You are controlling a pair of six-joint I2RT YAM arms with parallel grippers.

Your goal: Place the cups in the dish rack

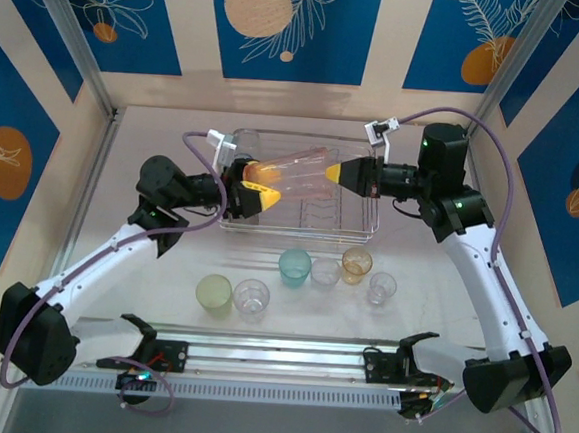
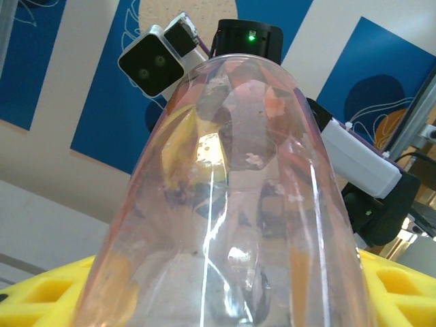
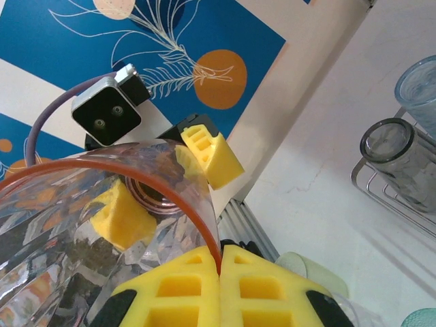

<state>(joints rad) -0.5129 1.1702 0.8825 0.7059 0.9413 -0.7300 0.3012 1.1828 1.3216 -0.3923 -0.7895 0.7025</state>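
Pinching the rim of the pink cup (image 1: pixel 298 167) between the closed pads of the right gripper (image 3: pixel 219 259). Straddling its base with the left gripper (image 1: pixel 262 187), part open; cannot tell whether pressing. Holding it level high above the dish rack (image 1: pixel 369 226). Likely a handover: calls for a firm left grip before letting go right. Leaving six loose cups (image 1: pixel 294 266) on the table (image 1: pixel 302 313), below the jaws. No readable writing.

Cup (image 1: pixel 298 169) glossy translucent plastic; dish rack (image 1: pixel 369 226) shiny metal wire; right gripper (image 3: pixel 219 257) pads matt yellow moulded plastic.
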